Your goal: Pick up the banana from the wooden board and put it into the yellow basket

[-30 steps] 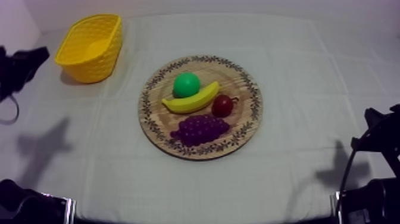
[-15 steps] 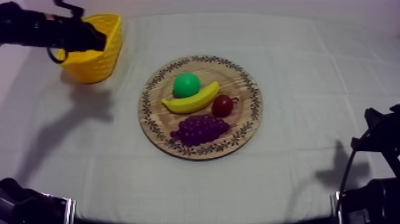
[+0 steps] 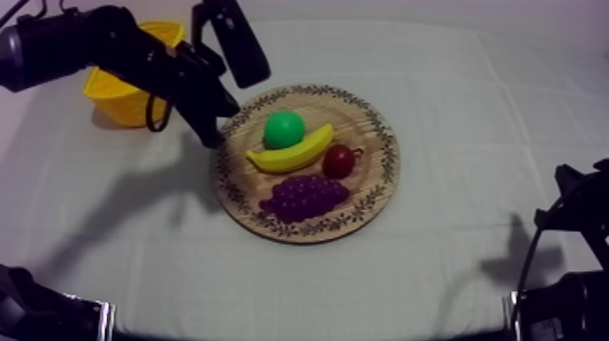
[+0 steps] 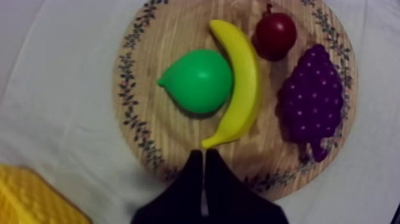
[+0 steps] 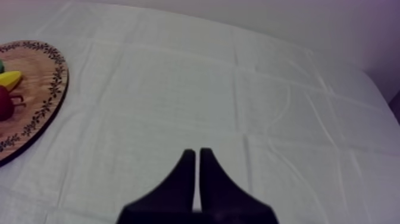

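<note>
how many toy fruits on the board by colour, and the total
yellow: 1, the banana
green: 1, the pear
red: 1, the small red fruit
purple: 1, the bunch of grapes
total: 4, all on the wooden board

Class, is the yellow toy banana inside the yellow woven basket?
No, the yellow toy banana lies on the round wooden board.

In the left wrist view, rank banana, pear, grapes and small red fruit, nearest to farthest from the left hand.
1. banana, tip at the left hand
2. pear, inside banana's curve
3. grapes, banana's other side
4. small red fruit, by banana's far end
</note>
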Robot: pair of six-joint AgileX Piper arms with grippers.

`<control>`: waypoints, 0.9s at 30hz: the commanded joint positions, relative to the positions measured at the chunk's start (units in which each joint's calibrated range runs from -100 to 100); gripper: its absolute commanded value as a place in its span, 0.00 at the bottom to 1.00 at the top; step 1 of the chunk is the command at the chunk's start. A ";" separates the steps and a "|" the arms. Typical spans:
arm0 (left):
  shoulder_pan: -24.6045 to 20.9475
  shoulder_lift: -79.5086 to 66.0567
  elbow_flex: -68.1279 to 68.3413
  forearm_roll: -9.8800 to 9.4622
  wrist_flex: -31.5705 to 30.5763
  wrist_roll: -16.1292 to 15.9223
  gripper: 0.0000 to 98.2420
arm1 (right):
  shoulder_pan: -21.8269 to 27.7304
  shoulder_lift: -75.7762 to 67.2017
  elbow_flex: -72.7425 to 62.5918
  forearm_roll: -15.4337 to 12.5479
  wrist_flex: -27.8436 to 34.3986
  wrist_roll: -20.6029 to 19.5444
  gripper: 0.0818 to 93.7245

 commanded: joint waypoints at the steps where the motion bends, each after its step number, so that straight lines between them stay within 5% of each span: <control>1: 0.62 1.16 -0.44 -0.13 1.01 0.44 0.01 | 0.02 -0.02 -0.03 0.02 0.00 -0.01 0.00; 12: 5.35 8.94 -7.04 -3.02 3.40 3.37 0.01 | 0.02 -0.02 -0.03 0.02 0.00 -0.01 0.00; 27: 8.77 12.57 -9.00 -3.84 2.63 7.00 0.01 | 0.02 -0.02 -0.03 0.02 0.00 -0.01 0.00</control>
